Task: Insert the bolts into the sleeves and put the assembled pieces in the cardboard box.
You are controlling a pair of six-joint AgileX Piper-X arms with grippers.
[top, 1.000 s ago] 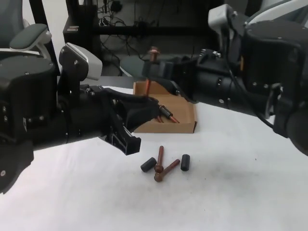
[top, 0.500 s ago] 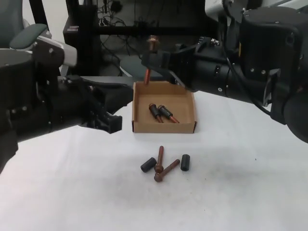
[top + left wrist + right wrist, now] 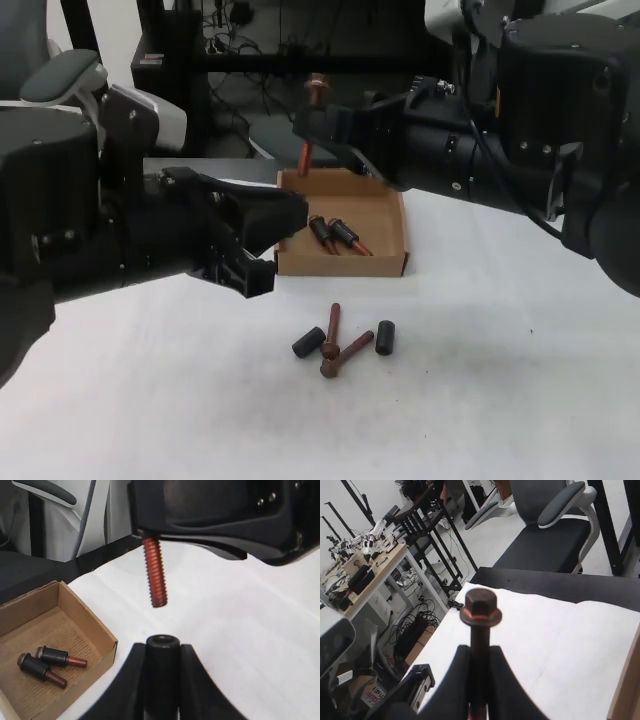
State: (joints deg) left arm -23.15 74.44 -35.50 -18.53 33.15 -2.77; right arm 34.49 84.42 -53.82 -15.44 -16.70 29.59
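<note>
My right gripper is shut on a copper bolt and holds it upright, head up, above the far left corner of the cardboard box. In the right wrist view the bolt stands between the fingers. My left gripper is shut on a black sleeve, bore up, just below the bolt's threaded end, with a small gap between them. In the high view the left gripper sits at the box's left side. Two assembled pieces lie in the box.
On the white bench in front of the box lie two loose black sleeves and two loose bolts. Chairs and cabled racks stand beyond the bench's far edge. Open bench surface lies to the right and front.
The left arm drew back to the left half a second ago, then came back right toward the box under the bolt. The right arm with the bolt has barely shifted.
</note>
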